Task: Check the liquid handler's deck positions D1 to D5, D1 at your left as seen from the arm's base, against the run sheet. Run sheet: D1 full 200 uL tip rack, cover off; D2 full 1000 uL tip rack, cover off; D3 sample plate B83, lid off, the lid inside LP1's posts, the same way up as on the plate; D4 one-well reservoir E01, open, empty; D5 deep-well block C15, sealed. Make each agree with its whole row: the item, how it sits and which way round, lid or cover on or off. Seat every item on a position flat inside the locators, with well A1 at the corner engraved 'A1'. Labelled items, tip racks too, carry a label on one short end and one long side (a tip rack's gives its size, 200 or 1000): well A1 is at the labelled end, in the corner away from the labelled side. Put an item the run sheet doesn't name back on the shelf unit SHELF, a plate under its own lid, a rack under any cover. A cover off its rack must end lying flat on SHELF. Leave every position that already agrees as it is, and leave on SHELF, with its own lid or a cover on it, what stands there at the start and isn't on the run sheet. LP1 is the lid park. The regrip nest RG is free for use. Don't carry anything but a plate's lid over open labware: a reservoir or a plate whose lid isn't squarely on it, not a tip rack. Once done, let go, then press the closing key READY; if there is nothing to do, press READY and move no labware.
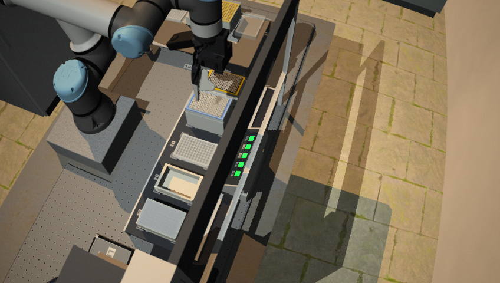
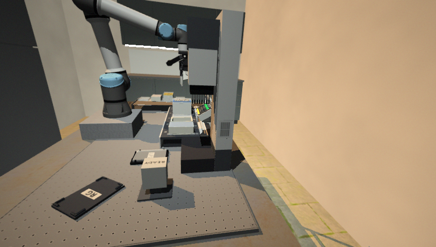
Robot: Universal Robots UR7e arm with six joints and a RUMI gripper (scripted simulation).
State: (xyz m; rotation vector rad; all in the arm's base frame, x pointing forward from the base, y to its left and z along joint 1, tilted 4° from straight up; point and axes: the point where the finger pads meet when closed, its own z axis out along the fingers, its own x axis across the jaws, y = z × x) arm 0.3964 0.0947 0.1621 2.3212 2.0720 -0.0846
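The gripper (image 1: 200,91) hangs with its jaws spread wide and nothing between them, high above the far end of the deck, over the seam between the yellow-rimmed tip rack (image 1: 227,83) at D1 and the taller blue-rimmed tip rack (image 1: 207,111) at D2. Judging by that pose, the step in hand is an approach to one of these two racks, though which one cannot be told from the pictures. The next move would call for a straight descent with the jaws squared to the chosen rack's sides, clear of the gantry beam (image 1: 238,119) running alongside the row. Both racks show dense grids of tip holes and no covers. Nearer along the row sits the sample plate (image 1: 194,150) at D3, a flat white block of fine wells; then the reservoir (image 1: 178,183) at D4, a cream-walled open trough with a smooth floor; then the deep-well block (image 1: 160,219) at D5 under a plain grey top that looks like a seal. On the far shelf (image 1: 245,49) lie another yellow rack and pale, translucent lids or covers. On the perforated grey tabletop (image 2: 195,214) stand the boxy READY key (image 2: 154,173) and the flat black RG nest (image 2: 88,197).
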